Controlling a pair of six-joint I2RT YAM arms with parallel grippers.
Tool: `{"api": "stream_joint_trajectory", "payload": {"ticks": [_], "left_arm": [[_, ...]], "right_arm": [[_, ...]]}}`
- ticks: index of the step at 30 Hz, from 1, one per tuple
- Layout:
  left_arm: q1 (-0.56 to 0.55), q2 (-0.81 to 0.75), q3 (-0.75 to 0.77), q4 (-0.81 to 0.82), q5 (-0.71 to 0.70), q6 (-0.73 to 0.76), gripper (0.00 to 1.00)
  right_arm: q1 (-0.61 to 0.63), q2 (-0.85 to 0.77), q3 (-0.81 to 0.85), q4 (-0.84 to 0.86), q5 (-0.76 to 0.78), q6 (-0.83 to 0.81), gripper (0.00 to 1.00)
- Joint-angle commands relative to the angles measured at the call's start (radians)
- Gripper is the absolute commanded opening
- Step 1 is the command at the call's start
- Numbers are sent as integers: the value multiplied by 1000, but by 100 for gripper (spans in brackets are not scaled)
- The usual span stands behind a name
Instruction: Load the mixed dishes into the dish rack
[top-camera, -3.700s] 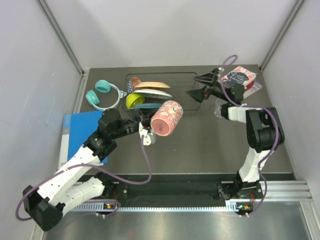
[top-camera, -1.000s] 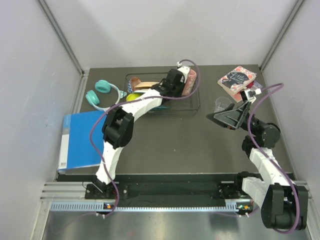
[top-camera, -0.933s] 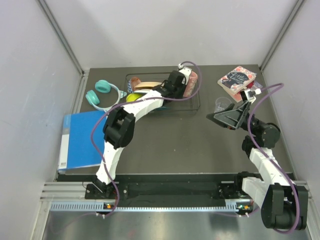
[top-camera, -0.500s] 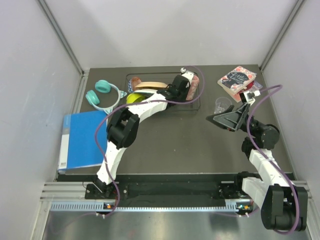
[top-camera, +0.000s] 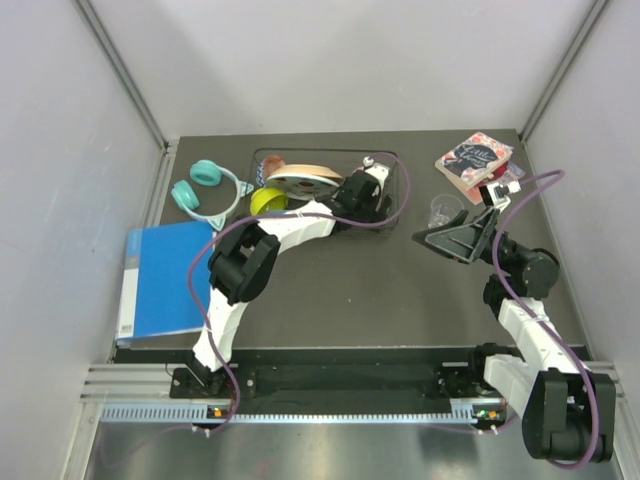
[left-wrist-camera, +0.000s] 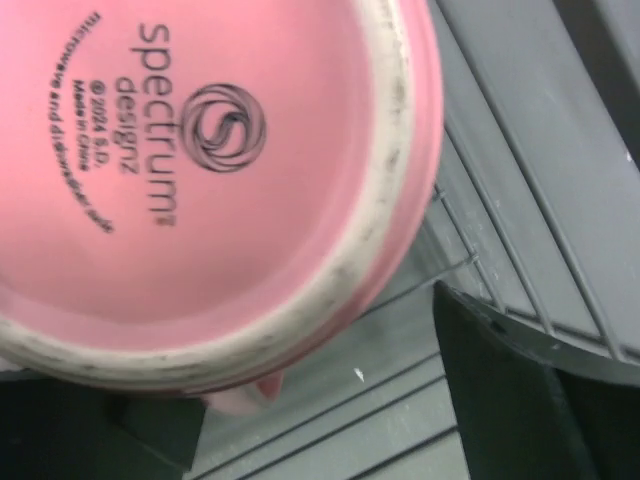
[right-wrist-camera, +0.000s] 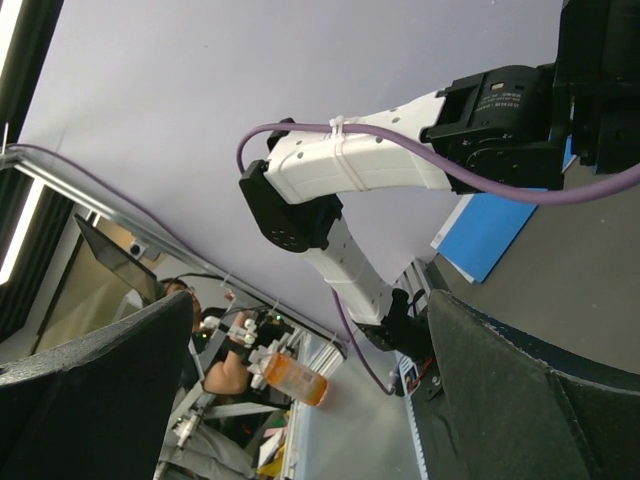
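Open room first: the broad dark stretch of desk (top-camera: 380, 290) in front of the dish rack (top-camera: 392, 212) lies bare between the two arms. The rack sits at the far middle, walls close behind.

The left end effector (top-camera: 362, 192) is over the rack's right half. From the left wrist, one pink floral mug (left-wrist-camera: 200, 180) fills the view base-on, resting on the rack wires. The fingers (left-wrist-camera: 500, 400) stand apart below it, a strip of wire showing between the right one and the mug, so it grips nothing.

Counting in the rack: one cream bird-print plate (top-camera: 300, 180) and one small yellow-green bowl (top-camera: 265, 200). Whether more plates lie under the cream one, I cannot tell.

The right end effector (top-camera: 440, 242) hangs spread wide and empty above the desk's right side, just beside one clear cup (top-camera: 443, 208). Floral-covered books (top-camera: 475, 155) fill the far right corner; their number is unclear. One pair of teal headphones (top-camera: 205, 188) lies left of the rack, and one blue folder (top-camera: 160, 280) along the left edge.
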Motion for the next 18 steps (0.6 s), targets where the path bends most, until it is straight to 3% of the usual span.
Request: {"api": "stream_joint_trajectory", "payload": {"ticks": [1,9,18], "left_arm": [[-22,-104,-54,-32,12,-1,91],[-48,-128,-25,-78,-1,-14,98],[-66,-179,56,-247,-8,-52,99]], "right_arm": [[-10,-9,16,23,-1,-42,100],[-4,-21,13,-12,-3,-66,100],[2,-7,31,-40,-3,-94,100]]}}
